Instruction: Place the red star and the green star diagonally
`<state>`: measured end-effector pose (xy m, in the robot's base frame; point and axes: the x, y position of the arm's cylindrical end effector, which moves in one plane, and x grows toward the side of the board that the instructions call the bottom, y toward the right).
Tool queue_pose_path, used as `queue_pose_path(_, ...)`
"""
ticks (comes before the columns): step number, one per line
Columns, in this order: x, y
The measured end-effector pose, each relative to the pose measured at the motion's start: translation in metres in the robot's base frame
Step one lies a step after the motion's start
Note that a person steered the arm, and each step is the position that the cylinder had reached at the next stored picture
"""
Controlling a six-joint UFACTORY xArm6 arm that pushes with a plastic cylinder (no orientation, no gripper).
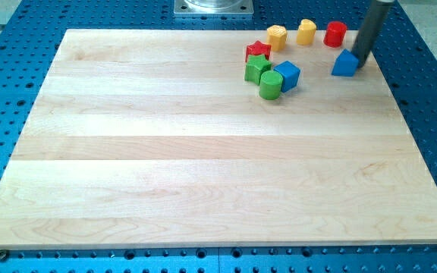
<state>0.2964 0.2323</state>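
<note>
The red star (258, 51) lies near the view's top, right of centre. The green star (257, 69) sits just below it, touching it. My tip (363, 61) is at the view's upper right, against the right side of a blue triangular block (345, 64). The tip is well to the right of both stars.
A green cylinder (271, 85) and a blue cube (286, 76) sit right below the green star. Two yellow blocks (277, 36) (306, 32) and a red cylinder (335, 33) line the wooden board's (203, 167) top edge. Blue perforated table surrounds the board.
</note>
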Motion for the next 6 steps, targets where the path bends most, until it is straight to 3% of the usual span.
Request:
queue_pose_path(1, 0.001, -0.092)
queue_pose_path(2, -0.013, -0.082)
queue_pose_path(4, -0.036, -0.145)
queue_pose_path(5, -0.019, -0.181)
queue_pose_path(6, 0.025, -0.186)
